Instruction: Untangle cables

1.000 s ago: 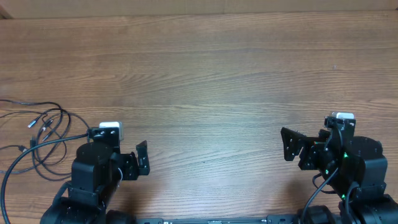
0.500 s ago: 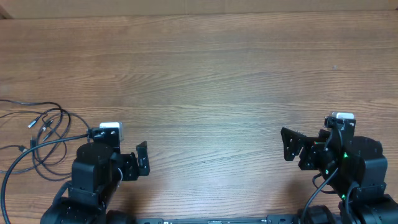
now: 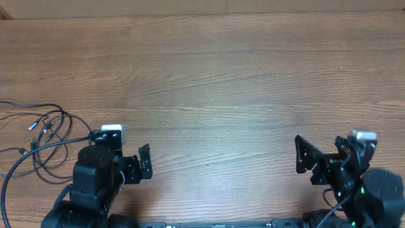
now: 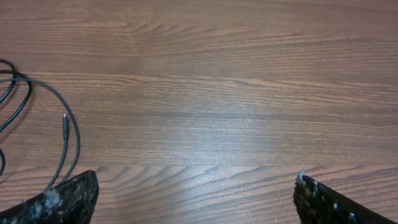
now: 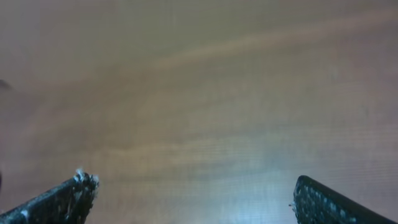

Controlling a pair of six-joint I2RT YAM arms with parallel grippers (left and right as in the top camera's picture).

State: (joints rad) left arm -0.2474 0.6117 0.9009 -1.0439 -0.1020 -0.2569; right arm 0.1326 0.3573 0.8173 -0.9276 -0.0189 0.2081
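Note:
The cables (image 3: 44, 136) lie in loose black loops with small grey plug tips at the table's left edge, just left of my left arm. Part of one loop and a plug tip show in the left wrist view (image 4: 65, 134). My left gripper (image 3: 145, 163) is open and empty over bare wood near the front edge, to the right of the cables. My right gripper (image 3: 304, 158) is open and empty at the front right, far from the cables. Its wrist view shows only blurred wood between its fingers (image 5: 193, 196).
The wooden table (image 3: 209, 82) stretches bare across the middle and back. A pale wall strip runs along the far edge. The arm bases stand at the front left and front right.
My right arm has drawn back toward the front right corner. The left arm and the cables have not moved.

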